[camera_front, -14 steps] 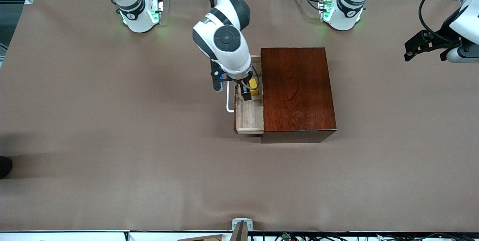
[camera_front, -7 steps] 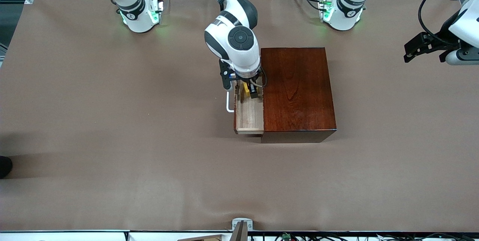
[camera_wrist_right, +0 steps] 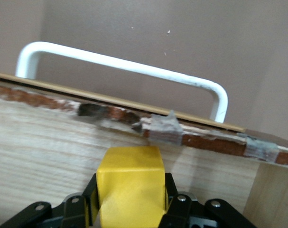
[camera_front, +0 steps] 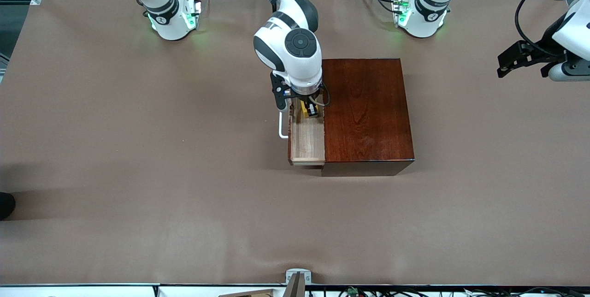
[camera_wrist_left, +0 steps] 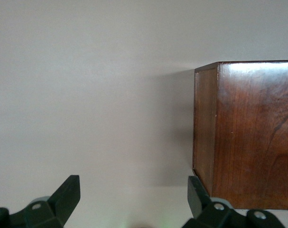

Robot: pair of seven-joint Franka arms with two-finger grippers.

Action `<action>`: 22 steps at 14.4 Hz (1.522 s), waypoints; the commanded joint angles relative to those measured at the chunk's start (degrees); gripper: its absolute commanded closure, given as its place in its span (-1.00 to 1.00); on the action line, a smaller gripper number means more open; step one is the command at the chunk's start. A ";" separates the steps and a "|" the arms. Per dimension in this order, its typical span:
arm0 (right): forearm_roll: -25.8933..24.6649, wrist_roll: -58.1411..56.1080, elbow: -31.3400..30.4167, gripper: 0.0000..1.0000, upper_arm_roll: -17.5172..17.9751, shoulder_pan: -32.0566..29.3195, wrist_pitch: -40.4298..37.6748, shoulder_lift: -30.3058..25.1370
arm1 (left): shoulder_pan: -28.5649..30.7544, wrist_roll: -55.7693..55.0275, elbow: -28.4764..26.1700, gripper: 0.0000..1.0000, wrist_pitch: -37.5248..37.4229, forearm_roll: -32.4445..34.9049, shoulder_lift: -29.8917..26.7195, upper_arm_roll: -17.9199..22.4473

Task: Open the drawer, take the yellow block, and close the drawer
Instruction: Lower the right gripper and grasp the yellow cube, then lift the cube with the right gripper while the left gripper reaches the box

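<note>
Since a second ago, lowered into the open drawer (camera_front: pixel 306 142) and clamped, right gripper (camera_front: pixel 308 109) on the yellow block (camera_wrist_right: pixel 129 183); left gripper (camera_front: pixel 525 57) parked, jaws wide, at its table end.

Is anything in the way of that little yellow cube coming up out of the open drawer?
Nothing visible. The right hand is shut on the yellow block inside the open drawer, and the space above is clear apart from the arm itself. The drawer's front wall and handle stand beside the block, not over it.
</note>
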 commanded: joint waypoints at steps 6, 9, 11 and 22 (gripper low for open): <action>2.40 -3.46 10.63 1.00 0.45 -6.96 -15.92 -2.17 | 0.20 -0.19 1.26 -1.00 -0.83 -1.60 0.09 -1.13; 2.49 -15.74 10.29 1.00 0.28 -9.95 -21.63 -6.29 | 0.02 -0.19 1.79 -1.00 -0.83 -3.19 0.26 -4.90; 2.49 -26.38 10.02 1.00 0.01 -12.84 -28.73 -8.76 | -0.07 -2.63 3.62 -1.00 -0.83 -3.19 1.13 -8.58; 2.67 -73.73 1.96 1.00 0.10 -34.90 -36.86 -15.79 | -12.87 -52.52 17.17 -1.00 6.35 -2.40 21.16 -24.51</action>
